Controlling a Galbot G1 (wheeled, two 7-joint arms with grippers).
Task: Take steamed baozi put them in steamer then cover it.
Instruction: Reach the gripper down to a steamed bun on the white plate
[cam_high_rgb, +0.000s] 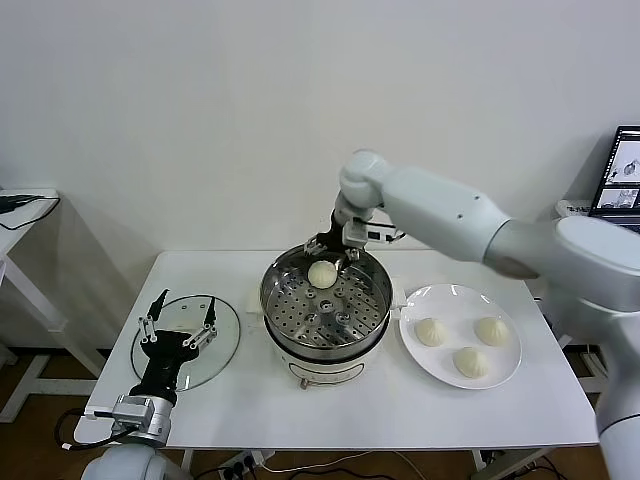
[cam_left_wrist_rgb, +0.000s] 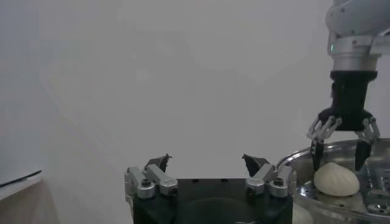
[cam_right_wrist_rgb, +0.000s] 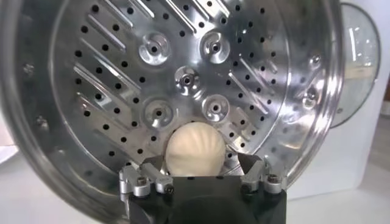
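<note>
1 baozi (cam_high_rgb: 322, 273) in steamer (cam_high_rgb: 300, 345) | 3 on plate (cam_high_rgb: 420, 360) | right fingers (cam_right_wrist_rgb: 250, 165) released | left fingers (cam_high_rgb: 160, 300) released

Four baozi (cam_high_rgb: 322, 273), one steamer (cam_high_rgb: 372, 330), one cover (cam_high_rgb: 228, 345), one plate (cam_high_rgb: 511, 366).

One baozi (cam_high_rgb: 322, 273) sits on the tray at the back of the steamer (cam_high_rgb: 326, 345), centre table. My right gripper (cam_high_rgb: 331, 252) hangs just over it, fingers spread. Right of the steamer, three baozi (cam_high_rgb: 472, 361) on the plate (cam_high_rgb: 418, 351). Left, the cover (cam_high_rgb: 218, 355) lies flat under my left gripper (cam_high_rgb: 180, 318).
</note>
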